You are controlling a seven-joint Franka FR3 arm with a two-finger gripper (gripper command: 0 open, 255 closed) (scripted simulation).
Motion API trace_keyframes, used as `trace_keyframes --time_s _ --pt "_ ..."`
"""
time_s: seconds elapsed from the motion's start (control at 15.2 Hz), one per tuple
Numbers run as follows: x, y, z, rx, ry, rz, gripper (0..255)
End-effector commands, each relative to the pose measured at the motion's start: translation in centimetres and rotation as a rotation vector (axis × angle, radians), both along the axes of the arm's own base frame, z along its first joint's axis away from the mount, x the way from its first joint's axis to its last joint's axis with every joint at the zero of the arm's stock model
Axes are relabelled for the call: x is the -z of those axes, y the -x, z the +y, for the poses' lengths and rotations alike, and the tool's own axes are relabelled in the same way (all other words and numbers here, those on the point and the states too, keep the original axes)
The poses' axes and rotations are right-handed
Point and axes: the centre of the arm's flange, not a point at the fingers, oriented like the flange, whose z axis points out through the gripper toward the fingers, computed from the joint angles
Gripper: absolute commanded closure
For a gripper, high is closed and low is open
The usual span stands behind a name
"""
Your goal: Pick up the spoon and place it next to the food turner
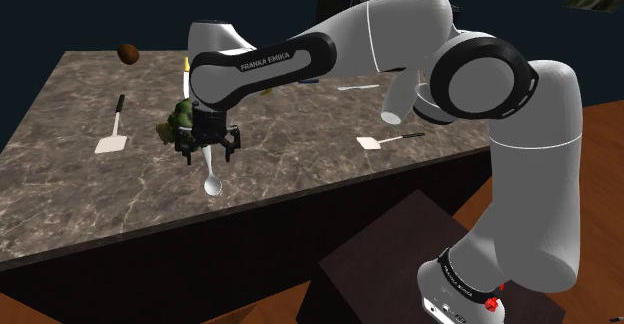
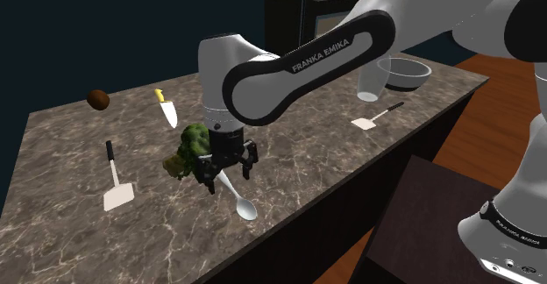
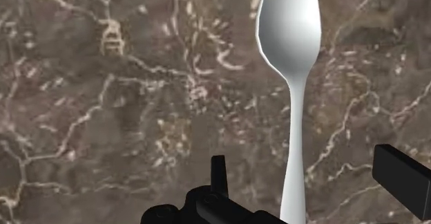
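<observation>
the hand (image 1: 207, 154) is open low over the worktop (image 1: 300, 172), the handle of the spoon (image 1: 211, 180) lying between its fingers (image 3: 400, 181), untouched. closing off-centre could shove the spoon aside or pinch it askew

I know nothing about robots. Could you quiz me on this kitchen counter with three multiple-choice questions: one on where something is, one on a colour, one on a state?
1. Where does the spoon lie?
A in the bowl; B on the marble counter, under the jaws; C on the floor.
2. What colour is the knife handle?
A red; B yellow; C blue.
3. How do the jaws stand?
A open; B shut on the spoon; C shut on nothing.

Answers:
1 B: it rests flat on the marble, its handle below the jaws.
2 B: a yellow handle above a white blade.
3 A: in the wrist view the black fingers stand apart, clear of the spoon's handle.
</observation>
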Motion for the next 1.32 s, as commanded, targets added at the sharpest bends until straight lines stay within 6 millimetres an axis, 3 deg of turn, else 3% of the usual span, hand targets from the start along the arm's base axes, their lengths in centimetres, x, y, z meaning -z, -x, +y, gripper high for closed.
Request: trace_keyframes --time_s 0.0,0.2,0.26,0.86,1.25 --pt "0.0 0.0 0.0 0.0 0.0 0.0 0" --pt "0.0 0.0 0.0 0.0 0.0 0.0 0" --pt "0.0 0.0 0.0 0.0 0.0 0.0 255" --pt "0.0 0.0 0.0 0.0 0.0 0.0 255" --pt "-3.1 0.0 0.0 0.0 0.0 0.0 255"
